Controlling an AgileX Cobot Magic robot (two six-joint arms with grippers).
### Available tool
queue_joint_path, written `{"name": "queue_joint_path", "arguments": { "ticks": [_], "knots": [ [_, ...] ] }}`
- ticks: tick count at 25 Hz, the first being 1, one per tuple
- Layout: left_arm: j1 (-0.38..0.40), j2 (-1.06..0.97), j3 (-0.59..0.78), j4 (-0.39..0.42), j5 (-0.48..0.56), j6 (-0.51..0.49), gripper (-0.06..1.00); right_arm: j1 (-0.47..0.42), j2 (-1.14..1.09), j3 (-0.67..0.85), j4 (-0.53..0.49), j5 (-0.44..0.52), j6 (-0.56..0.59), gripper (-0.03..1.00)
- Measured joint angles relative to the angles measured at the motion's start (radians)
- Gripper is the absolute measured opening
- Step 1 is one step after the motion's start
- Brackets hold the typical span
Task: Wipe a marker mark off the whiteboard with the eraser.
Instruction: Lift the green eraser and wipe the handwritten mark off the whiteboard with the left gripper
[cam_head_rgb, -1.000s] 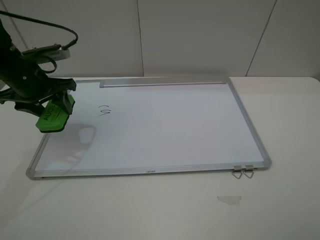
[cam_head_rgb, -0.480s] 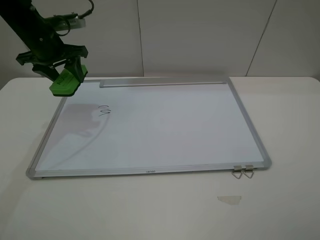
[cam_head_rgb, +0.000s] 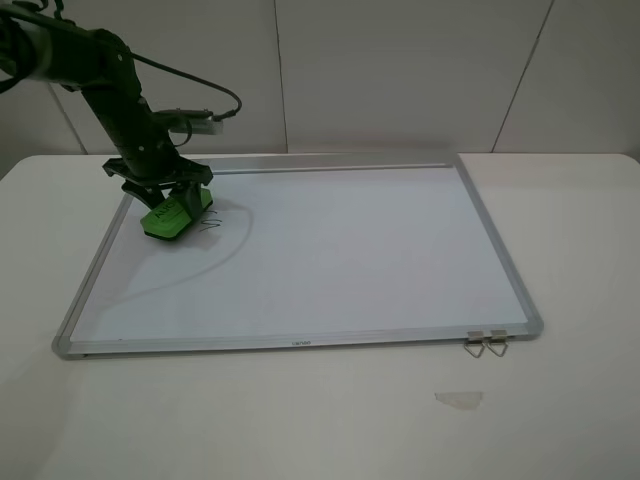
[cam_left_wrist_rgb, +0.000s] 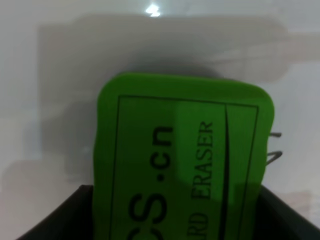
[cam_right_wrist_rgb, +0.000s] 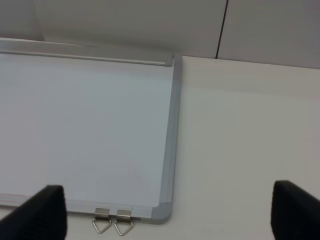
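My left gripper (cam_head_rgb: 172, 205) is shut on the green eraser (cam_head_rgb: 176, 216), which sits low on the whiteboard (cam_head_rgb: 350, 260) near its far left corner. The black marker mark (cam_head_rgb: 210, 224) shows just right of the eraser, partly covered by it. In the left wrist view the eraser (cam_left_wrist_rgb: 185, 150) fills the picture with dark fingers (cam_left_wrist_rgb: 60, 222) at both sides, and two thin strokes of the mark (cam_left_wrist_rgb: 274, 150) peek out beside it. My right gripper (cam_right_wrist_rgb: 167, 212) is open, held well back from the whiteboard's (cam_right_wrist_rgb: 75, 125) near right corner; it is outside the exterior view.
Two metal clips (cam_head_rgb: 485, 345) hang at the board's near right corner, also seen as clips (cam_right_wrist_rgb: 112, 224) in the right wrist view. A grey tray strip (cam_head_rgb: 330, 167) runs along the far edge. A small scrap (cam_head_rgb: 458, 398) lies on the white table in front.
The left arm swung the eraser from the board's left edge up over the far left corner, then brought it down onto the board beside the mark.
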Motion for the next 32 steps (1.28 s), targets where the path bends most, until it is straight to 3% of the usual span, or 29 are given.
{"name": "queue_joint_path", "arguments": {
  "ticks": [14,26,32],
  "knots": [
    [-0.081,0.075,-0.058,0.027,-0.048,0.008,0.6,0.0,0.0,0.0,0.0,0.0,0.0,0.82],
    [-0.288,0.077,-0.061,0.02,0.029,0.008,0.6,0.0,0.0,0.0,0.0,0.0,0.0,0.82],
    [-0.29,0.077,-0.061,0.01,0.025,-0.009,0.6,0.0,0.0,0.0,0.0,0.0,0.0,0.82]
  ]
}}
